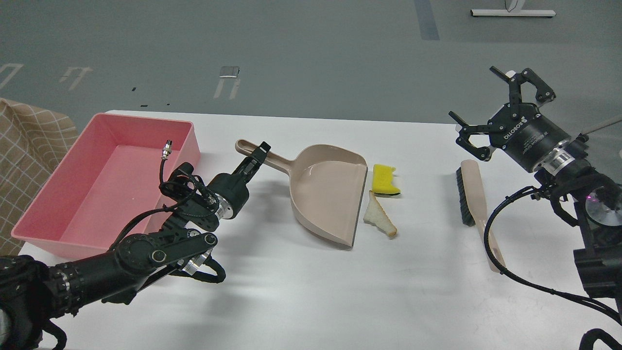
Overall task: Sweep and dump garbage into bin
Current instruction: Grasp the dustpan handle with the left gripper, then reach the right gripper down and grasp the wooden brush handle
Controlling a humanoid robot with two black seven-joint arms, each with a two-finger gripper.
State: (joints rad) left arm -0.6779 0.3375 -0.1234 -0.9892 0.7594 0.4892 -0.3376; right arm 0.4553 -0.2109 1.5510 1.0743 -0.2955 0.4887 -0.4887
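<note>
The garbage lies at mid-table: a yellow sponge block (385,179) and, just in front of it, a triangular white bread slice (380,221). Both sit right at the open lip of the beige dustpan (325,194). My left gripper (256,156) is shut on the dustpan's long handle, with the pan resting on the table. The pink bin (146,119) stands at the far left, behind my left arm. My right gripper (492,114) is open and empty, raised above the far end of a beige hand brush (474,189) lying on the table.
A checked fabric seat (29,146) stands left of the bin, off the table. My left arm's cable connector (167,147) sticks up in front of the bin. The table's far edge runs just behind the bin and dustpan.
</note>
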